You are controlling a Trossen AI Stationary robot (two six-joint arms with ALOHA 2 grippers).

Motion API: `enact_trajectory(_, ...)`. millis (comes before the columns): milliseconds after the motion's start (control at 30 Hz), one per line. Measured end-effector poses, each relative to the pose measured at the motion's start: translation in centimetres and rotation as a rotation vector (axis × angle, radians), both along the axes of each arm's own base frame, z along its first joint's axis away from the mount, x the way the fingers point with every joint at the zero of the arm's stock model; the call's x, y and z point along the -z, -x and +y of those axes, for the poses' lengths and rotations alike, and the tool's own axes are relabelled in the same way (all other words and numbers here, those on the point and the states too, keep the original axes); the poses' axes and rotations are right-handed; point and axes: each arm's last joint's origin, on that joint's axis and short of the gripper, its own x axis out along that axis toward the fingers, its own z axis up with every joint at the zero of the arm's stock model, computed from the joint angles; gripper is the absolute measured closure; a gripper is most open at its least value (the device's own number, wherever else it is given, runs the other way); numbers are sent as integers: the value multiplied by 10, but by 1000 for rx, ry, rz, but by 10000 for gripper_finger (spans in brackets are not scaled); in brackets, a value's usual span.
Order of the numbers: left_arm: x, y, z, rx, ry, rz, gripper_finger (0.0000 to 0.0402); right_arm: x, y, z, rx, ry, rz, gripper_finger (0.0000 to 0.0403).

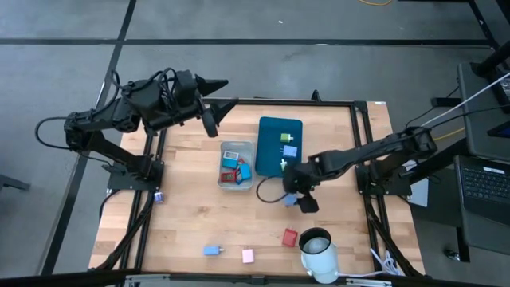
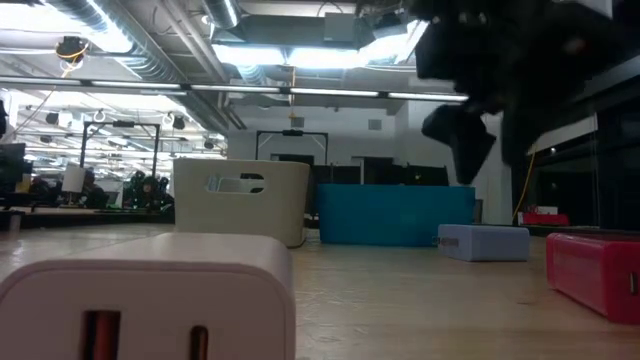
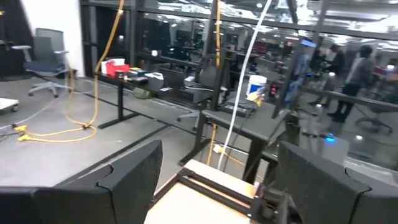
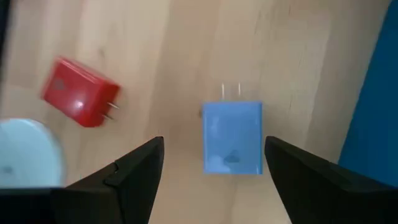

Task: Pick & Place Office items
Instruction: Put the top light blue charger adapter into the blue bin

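My right gripper (image 1: 300, 198) hangs open over the table just near of the teal tray (image 1: 273, 131). In the right wrist view a blue plug block (image 4: 232, 137) lies flat on the wood between its fingers, apart from both. A red block (image 4: 79, 92) lies a little nearer the table's near edge (image 1: 290, 237). Other pieces lie in the grey bin (image 1: 224, 166), on the teal tray, and near the near edge: a pink one (image 1: 248, 256) and a light blue one (image 1: 212, 250). My left gripper (image 1: 211, 119) waits open, raised above the table's far left part.
A white cup (image 1: 319, 251) stands by the near edge, close to the red block. A thin black cable loop (image 1: 263, 191) lies beside my right gripper. A small purple piece (image 1: 158, 197) sits by the left frame. People stand in the room behind (image 3: 364, 74).
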Motion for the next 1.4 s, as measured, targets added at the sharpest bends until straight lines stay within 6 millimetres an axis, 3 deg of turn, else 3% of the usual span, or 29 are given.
enact_trajectory(200, 0, 1, -10, 18, -1, 1, 89, 17, -7, 8, 5, 0, 39, 119)
enact_trajectory(700, 7, 2, -18, 8, 1, 66, 89, 35, -16, 12, 28, 7, 53, 119)
enact_trajectory(1133, 7, 2, -18, 8, -12, 77, 89, 33, -17, 3, 49, -27, 62, 119)
enact_trajectory(1400, 7, 2, -18, 9, -13, 77, 89, 8, -28, 1, 34, -35, 13, 119)
